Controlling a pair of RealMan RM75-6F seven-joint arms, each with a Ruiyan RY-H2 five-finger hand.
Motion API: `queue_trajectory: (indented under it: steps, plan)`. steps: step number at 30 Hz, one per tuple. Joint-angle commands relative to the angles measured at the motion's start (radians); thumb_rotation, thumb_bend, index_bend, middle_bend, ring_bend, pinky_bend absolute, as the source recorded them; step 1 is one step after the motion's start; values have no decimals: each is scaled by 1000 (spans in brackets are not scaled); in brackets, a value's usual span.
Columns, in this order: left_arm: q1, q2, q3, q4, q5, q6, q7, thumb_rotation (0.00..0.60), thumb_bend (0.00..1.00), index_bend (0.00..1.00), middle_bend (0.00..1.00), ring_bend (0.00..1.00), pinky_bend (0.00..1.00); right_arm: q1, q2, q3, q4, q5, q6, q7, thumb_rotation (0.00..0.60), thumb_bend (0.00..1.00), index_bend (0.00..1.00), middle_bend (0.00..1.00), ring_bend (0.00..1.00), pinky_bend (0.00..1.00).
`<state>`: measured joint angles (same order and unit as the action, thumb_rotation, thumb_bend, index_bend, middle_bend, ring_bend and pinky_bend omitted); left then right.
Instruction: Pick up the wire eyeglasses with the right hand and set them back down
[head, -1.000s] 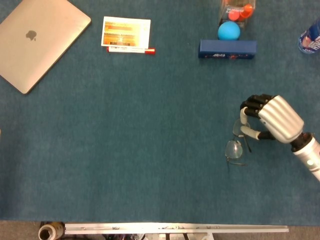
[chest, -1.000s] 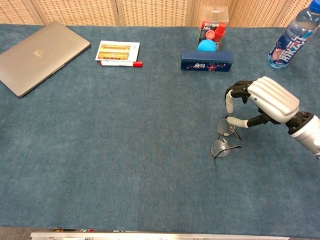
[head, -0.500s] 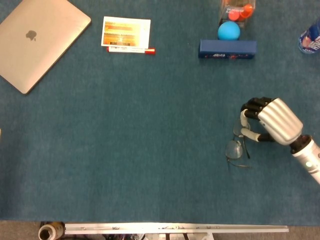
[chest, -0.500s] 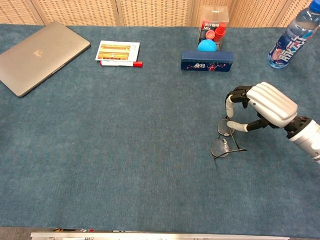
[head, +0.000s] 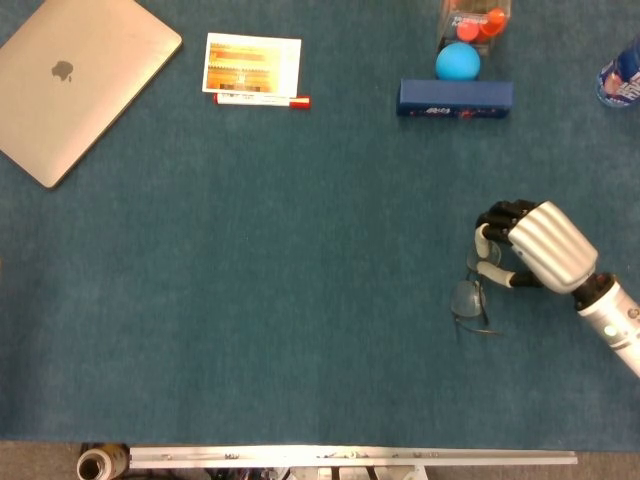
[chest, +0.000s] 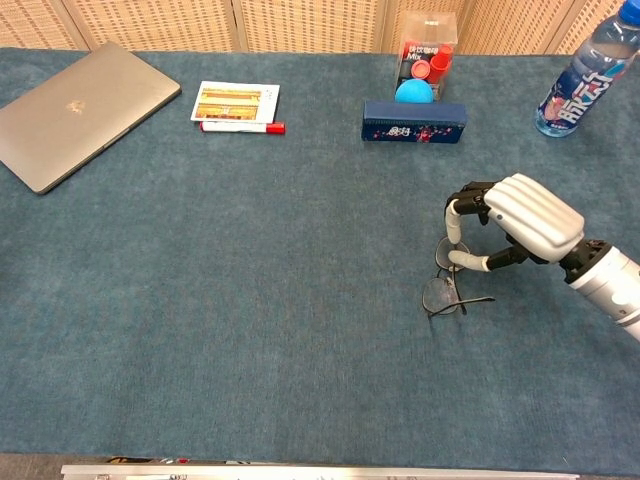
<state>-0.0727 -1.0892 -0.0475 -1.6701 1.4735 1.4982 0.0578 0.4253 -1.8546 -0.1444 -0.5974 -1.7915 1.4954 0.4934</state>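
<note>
The wire eyeglasses (head: 466, 298) lie on the blue table cloth at the right, one lens nearer me and one farther; in the chest view the near lens of the eyeglasses (chest: 438, 295) shows clearly, with a temple arm sticking out to the right. My right hand (head: 545, 245) comes in from the right and sits low over the far lens. The right hand (chest: 525, 215) has its fingers curled down and its thumb tucked under, and they pinch the far lens rim between them. The glasses still touch the cloth. My left hand is in neither view.
A dark blue box (head: 455, 97) with a blue ball (head: 458, 62) and a clear container behind it stands at the back. A water bottle (chest: 580, 80) is at the far right, a laptop (head: 75, 75) at the far left, and a card with a red marker (head: 262, 101) beside it.
My right hand has sunk lower and slid slightly left over the glasses, its fingers and thumb closing on the far lens. The glasses have shifted a little, the far temple arm swinging inward.
</note>
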Motion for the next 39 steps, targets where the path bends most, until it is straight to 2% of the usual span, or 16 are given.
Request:
queue_trajectory:
  steps: [1,29,35,39]
  plan:
    - [-1,0,-1,0,-1,-1,1,600,279,527,553,418,588,0,-1,-2,2,-1,-3,-1,600,213,612,557,434,575]
    - [0,2,-2,-2,-6,-4,2,600,279,527,553,418,588,-6,-11,-17,32,1,-21,-2,600,213,612,557,435,575]
    - [0,2,-4,-2,-8,-3,5,600,279,527,553,418,588,4,10,2,-23,-2,34,4,600,212,612,557,435,575]
    - [1,3,-4,-2,-7,-1,6,600,279,527,553,419,587,18,52,15,-110,-15,81,-22,600,212,612,558,434,575]
